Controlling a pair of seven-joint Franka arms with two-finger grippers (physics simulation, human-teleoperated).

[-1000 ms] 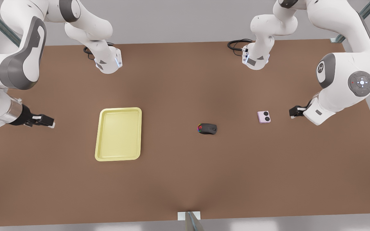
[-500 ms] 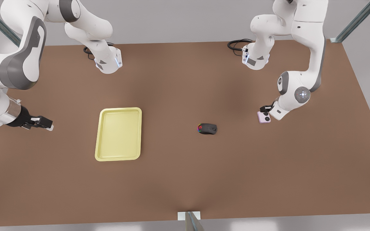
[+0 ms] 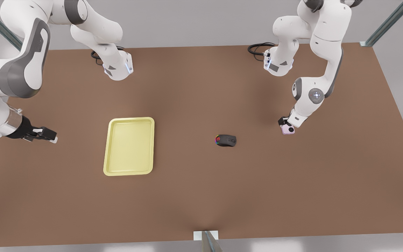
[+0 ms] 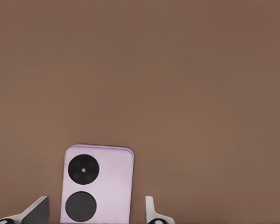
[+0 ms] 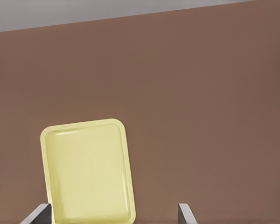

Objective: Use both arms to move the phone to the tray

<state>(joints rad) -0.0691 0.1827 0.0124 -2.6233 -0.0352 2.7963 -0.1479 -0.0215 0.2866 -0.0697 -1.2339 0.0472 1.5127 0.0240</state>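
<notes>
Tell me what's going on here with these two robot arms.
The left end effector is down over the pink phone at the front view's right, its open fingers either side of the phone without gripping it. The phone lies flat on the brown table. The right end effector waits open at the front view's left, beside the empty yellow tray. A black mouse sits between the tray and the phone.

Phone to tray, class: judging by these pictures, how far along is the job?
Nothing is delivered yet: the tray holds nothing. In hand: the left gripper is open astride the phone, which lies flat on the table. Left: grasping, lifting and carrying it past the mouse. The right gripper, open, waits beside the tray.
</notes>
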